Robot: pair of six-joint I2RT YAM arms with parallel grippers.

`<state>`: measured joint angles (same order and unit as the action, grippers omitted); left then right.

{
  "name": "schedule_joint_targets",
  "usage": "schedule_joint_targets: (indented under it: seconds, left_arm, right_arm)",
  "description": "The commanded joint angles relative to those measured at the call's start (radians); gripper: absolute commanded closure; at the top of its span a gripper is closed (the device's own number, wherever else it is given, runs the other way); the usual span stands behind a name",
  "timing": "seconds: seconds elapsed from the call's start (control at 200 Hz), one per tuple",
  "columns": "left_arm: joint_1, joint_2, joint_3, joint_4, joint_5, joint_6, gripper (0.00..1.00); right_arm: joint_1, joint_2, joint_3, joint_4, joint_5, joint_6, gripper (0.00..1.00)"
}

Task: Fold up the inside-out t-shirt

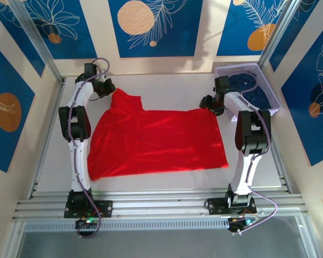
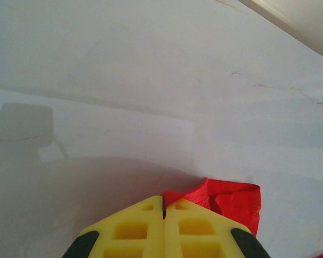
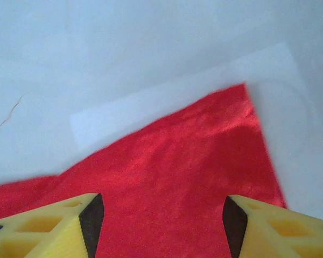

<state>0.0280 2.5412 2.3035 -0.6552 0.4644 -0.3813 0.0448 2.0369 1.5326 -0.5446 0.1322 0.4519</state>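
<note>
- Left pincer (image 2: 163, 200) clenched on a bunched corner of the shirt (image 1: 156, 140); the pinched cloth is hidden under its tips
- Right pincer (image 3: 161, 208) released, jaws wide above the other far corner; the rest of the shirt is cut off
- Shirt spread between the pincers on the white table (image 1: 167, 86); blue leaf-patterned walls (image 1: 156, 27) beyond

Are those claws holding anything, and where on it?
The left gripper pinches the red t-shirt at its far left corner. The right gripper hangs open above the far right corner, holding nothing.
</note>
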Motion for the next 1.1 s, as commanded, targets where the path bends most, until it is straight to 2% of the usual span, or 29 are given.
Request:
schedule_joint_targets:
  seconds: [0.0,0.315,0.5,0.665,0.94,1.095]
  left_arm:
    - [-0.002,0.005,0.025,-0.024,0.026,0.032,1.0]
    - [-0.004,-0.009,0.024,-0.029,0.036,0.031,1.0]
    - [-0.006,-0.018,0.018,-0.038,0.044,0.032,1.0]
    - [-0.008,-0.03,0.018,-0.038,0.047,0.033,1.0]
    - [-0.008,-0.053,0.018,-0.046,0.044,0.041,1.0]
    - [-0.009,-0.105,-0.012,-0.056,0.033,0.048,1.0]
  right_arm:
    - [-0.008,0.076,0.097,-0.09,0.072,0.015,0.4]
    - [-0.007,0.293,0.415,-0.307,0.16,0.0,0.41]
    - [-0.007,0.358,0.504,-0.372,0.15,0.006,0.44]
    - [-0.007,0.387,0.539,-0.407,0.142,0.007,0.54]
    - [-0.007,0.384,0.56,-0.396,0.145,-0.052,0.81]
    - [0.008,0.33,0.523,-0.337,0.202,-0.134,0.88]
